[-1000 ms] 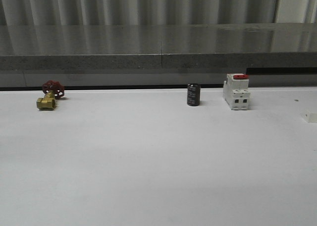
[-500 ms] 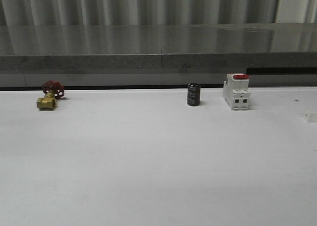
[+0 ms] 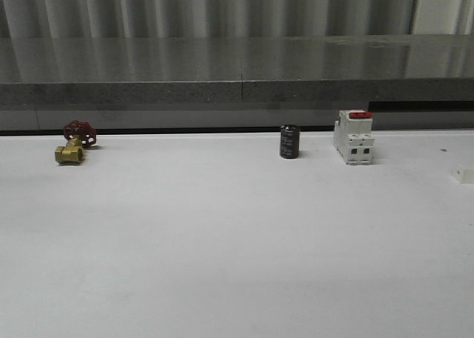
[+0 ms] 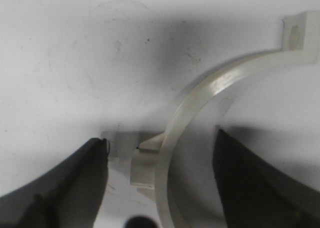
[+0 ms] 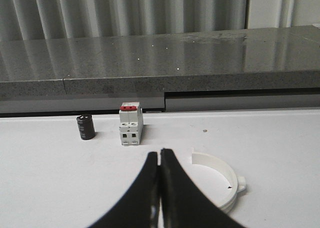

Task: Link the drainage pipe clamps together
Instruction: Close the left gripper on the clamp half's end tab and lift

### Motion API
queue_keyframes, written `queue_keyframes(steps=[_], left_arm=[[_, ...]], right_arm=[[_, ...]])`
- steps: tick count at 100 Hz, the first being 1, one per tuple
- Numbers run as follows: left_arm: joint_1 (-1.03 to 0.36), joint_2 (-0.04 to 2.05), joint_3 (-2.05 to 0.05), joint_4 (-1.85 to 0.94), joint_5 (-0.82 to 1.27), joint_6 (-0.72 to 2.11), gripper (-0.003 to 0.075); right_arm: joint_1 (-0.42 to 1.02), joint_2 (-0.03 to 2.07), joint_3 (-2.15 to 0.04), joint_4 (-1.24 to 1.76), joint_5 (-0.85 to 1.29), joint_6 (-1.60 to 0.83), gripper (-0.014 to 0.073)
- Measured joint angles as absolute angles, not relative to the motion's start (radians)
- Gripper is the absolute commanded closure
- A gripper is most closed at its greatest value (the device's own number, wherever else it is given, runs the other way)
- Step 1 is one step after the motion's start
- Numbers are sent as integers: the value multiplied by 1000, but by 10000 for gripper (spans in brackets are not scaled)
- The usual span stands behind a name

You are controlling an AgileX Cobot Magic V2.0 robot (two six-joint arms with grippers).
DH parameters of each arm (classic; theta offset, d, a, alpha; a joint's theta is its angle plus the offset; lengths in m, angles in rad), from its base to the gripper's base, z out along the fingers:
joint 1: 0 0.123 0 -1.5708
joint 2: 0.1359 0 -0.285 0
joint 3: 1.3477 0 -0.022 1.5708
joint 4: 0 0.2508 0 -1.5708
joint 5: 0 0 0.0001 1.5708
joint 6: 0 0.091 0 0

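Note:
In the left wrist view, one white drainage pipe clamp (image 4: 200,95) lies on the white table. Its curved band runs between the two dark fingers (image 4: 65,183) of my left gripper (image 4: 161,138). The jaws are wide apart and open, and neither pad touches the band. The clamp's middle tab (image 4: 145,163) points toward one finger, and an end tab (image 4: 300,33) lies farther out. In the right wrist view, a second white half-ring clamp (image 5: 227,175) lies flat just beside my right gripper (image 5: 160,152). That gripper is shut with nothing in it.
A brass valve with a red handwheel (image 3: 70,147) stands at the far left. A black cylinder (image 3: 289,141) and a white boxy switch with a red top (image 3: 353,136) stand at the back. A small white piece (image 3: 463,175) is cut off by the right edge. A grey ledge (image 3: 237,90) runs behind the table.
The small white piece at the right edge of the front view has shifted slightly. Nothing else there has moved.

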State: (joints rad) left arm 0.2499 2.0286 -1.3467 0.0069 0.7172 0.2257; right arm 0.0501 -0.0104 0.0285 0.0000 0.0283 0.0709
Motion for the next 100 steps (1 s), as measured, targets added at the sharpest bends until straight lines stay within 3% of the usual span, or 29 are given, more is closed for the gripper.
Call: queue_keyframes(steps=[16,25,62,100], left_arm=[[251,2029,-1347,7,723,226,663],[251,2029,-1348,8,725,226,740],[190,1915,-1349,-140,814,224,741],[-160,1838,-1349,-148,844,-45,741]], right_arm=[[50,-10,28,0,28,71,659],[50,-10,28,0,28,71,659],[50,-10,28,0,28,71,659],[50,-10,28,0,28,71,659]])
